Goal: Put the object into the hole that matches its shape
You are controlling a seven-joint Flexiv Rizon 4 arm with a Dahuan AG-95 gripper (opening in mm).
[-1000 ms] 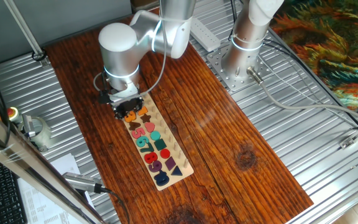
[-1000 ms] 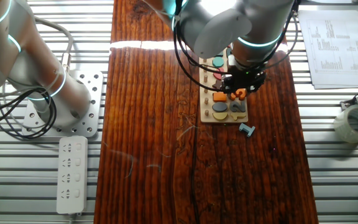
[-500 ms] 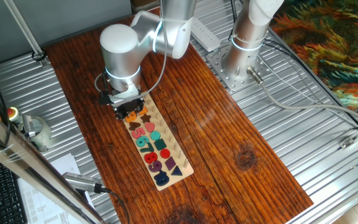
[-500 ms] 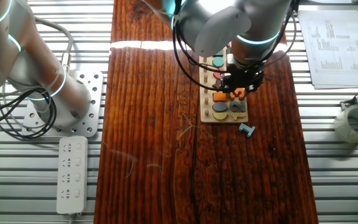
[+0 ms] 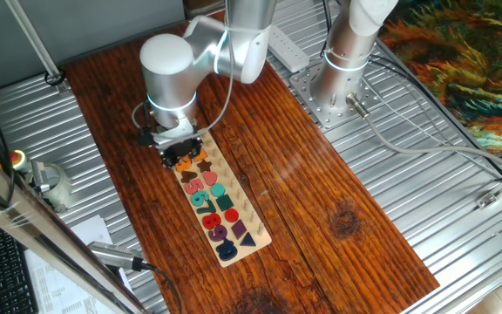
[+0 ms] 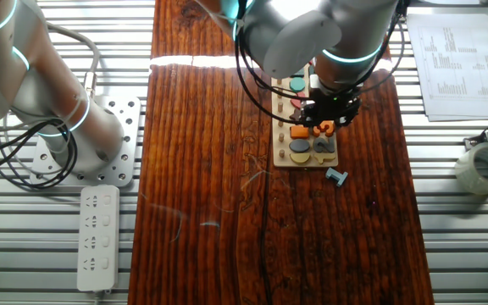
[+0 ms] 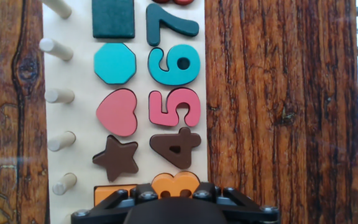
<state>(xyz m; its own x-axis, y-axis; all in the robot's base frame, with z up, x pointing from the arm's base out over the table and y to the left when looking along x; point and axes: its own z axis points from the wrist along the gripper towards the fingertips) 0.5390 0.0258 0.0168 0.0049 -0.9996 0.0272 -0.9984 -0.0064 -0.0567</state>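
The orange 3 piece (image 7: 174,183) sits between my fingertips just below the brown 4 (image 7: 175,147), at the near end of the long puzzle board (image 7: 79,121). My gripper (image 7: 174,194) is partly open around it, and its black body covers the piece's lower half. The 3-shaped hole is hidden under the piece and gripper, so I cannot tell whether the piece is seated. In the fixed views the gripper (image 5: 181,157) (image 6: 324,125) is low over the board's end (image 6: 305,162), with the orange piece (image 6: 326,128) in it.
A small light blue piece (image 6: 336,176) lies on the wooden table just past the board's end. An orange rectangle (image 7: 107,190) fills the recess beside the 3. Pegs (image 7: 61,141) line the board's edge. A second arm's base (image 6: 83,144), power strip (image 6: 98,237) and tape roll (image 6: 485,165) stand aside.
The gripper with the orange piece shifted very slightly over the board's end, then stayed still. Nothing else moved.
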